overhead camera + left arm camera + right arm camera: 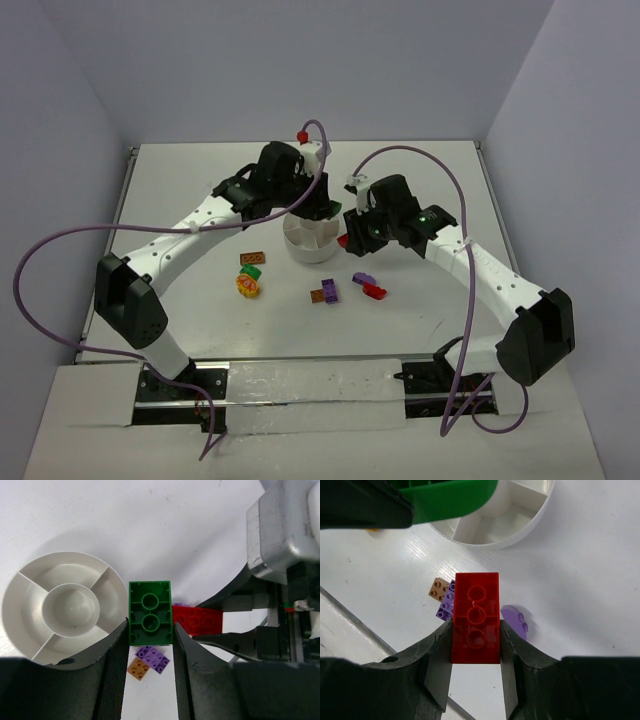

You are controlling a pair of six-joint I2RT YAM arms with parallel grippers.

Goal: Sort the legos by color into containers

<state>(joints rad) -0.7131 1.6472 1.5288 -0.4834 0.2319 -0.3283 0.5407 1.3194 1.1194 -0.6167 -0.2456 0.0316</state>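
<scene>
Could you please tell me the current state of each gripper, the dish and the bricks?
Left gripper: jaws shut on green brick, lifted.
Right gripper: jaws shut on red brick, lifted.
White dish: upright, visible compartments empty.
Round yellow-and-red piece: loose on the table.
Purple brick: loose on the table, right beside a brown-orange brick.

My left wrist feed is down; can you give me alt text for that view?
The left gripper grips a green brick beside the white divided dish, whose visible compartments are empty. A red brick shows just right of the green one, with a purple brick and a brown-orange brick on the table below.
</scene>
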